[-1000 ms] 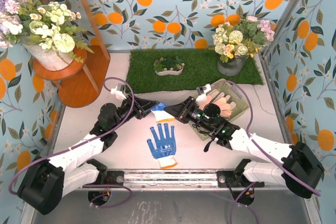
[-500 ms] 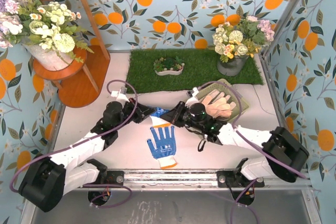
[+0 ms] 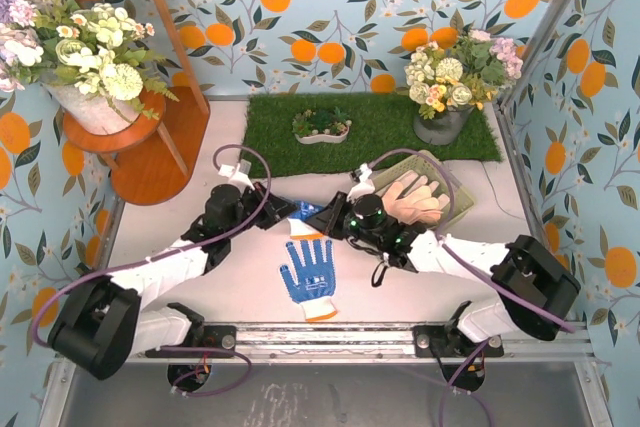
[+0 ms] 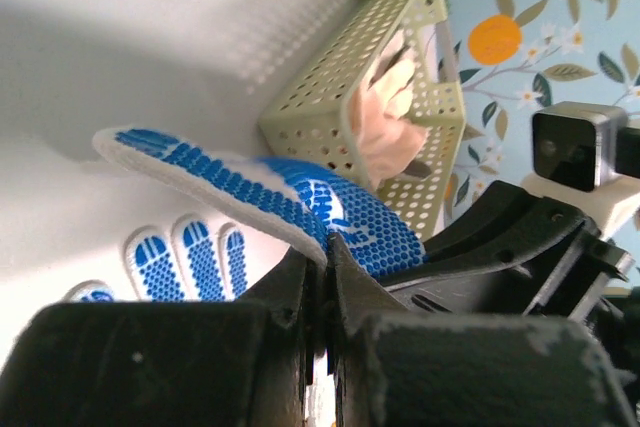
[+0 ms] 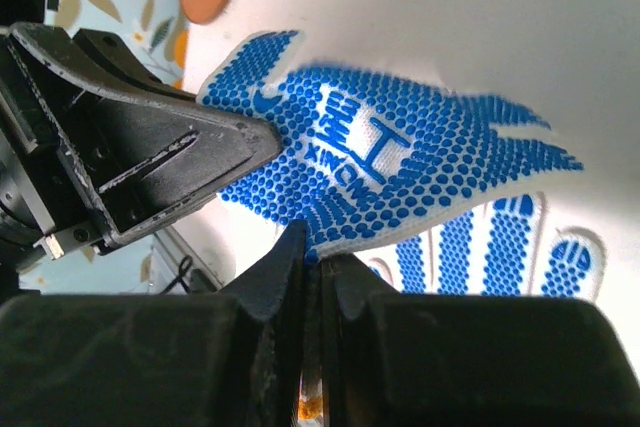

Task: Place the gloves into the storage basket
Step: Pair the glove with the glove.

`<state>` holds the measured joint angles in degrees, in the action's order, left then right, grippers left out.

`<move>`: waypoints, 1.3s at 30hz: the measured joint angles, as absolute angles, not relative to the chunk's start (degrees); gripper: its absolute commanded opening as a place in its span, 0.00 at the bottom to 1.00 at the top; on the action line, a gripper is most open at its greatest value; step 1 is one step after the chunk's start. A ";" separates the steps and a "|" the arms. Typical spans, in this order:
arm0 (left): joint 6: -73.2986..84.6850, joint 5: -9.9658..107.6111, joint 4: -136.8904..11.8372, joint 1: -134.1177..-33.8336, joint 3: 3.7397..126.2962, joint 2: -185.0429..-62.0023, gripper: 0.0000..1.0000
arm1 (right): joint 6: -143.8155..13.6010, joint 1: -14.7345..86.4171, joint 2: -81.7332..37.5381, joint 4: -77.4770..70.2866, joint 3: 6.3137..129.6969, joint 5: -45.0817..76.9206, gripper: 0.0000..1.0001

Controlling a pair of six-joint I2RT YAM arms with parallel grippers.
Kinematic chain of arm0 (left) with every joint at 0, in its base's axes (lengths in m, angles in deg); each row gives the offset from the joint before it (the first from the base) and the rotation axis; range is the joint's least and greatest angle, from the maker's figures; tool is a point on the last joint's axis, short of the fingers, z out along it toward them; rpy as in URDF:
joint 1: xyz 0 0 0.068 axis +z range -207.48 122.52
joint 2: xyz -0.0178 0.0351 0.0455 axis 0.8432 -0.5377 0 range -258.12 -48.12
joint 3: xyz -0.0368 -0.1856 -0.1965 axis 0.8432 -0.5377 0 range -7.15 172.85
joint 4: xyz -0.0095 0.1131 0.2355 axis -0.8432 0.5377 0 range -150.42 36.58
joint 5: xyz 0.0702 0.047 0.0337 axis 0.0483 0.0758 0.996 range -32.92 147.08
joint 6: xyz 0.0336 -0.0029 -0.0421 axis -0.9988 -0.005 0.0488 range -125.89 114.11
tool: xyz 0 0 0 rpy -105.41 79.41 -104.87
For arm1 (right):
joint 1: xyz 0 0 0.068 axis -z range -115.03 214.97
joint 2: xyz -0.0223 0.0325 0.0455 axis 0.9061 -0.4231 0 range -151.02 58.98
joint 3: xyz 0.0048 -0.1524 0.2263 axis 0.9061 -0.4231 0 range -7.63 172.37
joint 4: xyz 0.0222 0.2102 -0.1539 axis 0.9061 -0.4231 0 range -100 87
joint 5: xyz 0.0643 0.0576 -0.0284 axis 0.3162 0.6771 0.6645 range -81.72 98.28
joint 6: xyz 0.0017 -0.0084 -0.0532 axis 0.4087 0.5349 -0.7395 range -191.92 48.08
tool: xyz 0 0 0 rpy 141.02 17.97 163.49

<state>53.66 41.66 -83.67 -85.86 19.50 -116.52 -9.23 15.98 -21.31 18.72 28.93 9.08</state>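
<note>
**Three Cameras**

One camera looks down from high behind the arms (image 3: pixel 165 272) and sees the whole table (image 3: pixel 255 292). A small camera sits on each wrist, very close, facing the other. All three see the held-up blue glove (image 3: pixel 305 214).

Bright even light, blurred foregrounds
</note>
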 measured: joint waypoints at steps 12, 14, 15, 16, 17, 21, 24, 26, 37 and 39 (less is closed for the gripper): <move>53.88 34.39 -83.54 -85.99 15.24 -121.13 0.00 | -7.78 10.66 -21.16 11.00 25.74 5.67 0.00; 54.32 33.71 -83.30 -86.03 14.06 -120.61 0.00 | -7.26 9.72 -20.70 9.93 25.54 5.47 0.00; 54.54 33.55 -83.08 -86.03 13.47 -120.08 0.00 | -7.08 9.33 -20.35 9.51 25.47 5.45 0.00; 54.91 33.38 -82.73 -86.03 12.79 -119.32 0.00 | -6.95 8.98 -20.13 9.10 25.45 5.47 0.00; 55.08 33.23 -82.23 -86.03 12.29 -118.51 0.00 | -6.86 8.72 -20.04 8.86 25.45 5.56 0.00; 55.32 32.75 -79.45 -86.27 11.85 -115.58 0.00 | -6.56 7.80 -20.17 8.20 25.45 6.02 0.00; 55.30 32.33 -76.54 -86.36 11.85 -113.68 0.00 | -6.45 7.12 -20.76 8.01 25.45 6.58 0.00; 55.26 32.05 -74.66 -86.51 11.85 -112.78 0.03 | -6.41 6.69 -21.40 8.03 25.47 7.02 0.00; 55.48 31.09 -70.90 -86.99 8.95 -108.58 0.31 | -6.51 3.74 -24.85 3.85 25.54 8.90 0.00; 55.39 31.28 -70.86 -86.99 8.73 -108.58 0.31 | -6.51 3.54 -24.85 3.26 25.54 8.92 0.00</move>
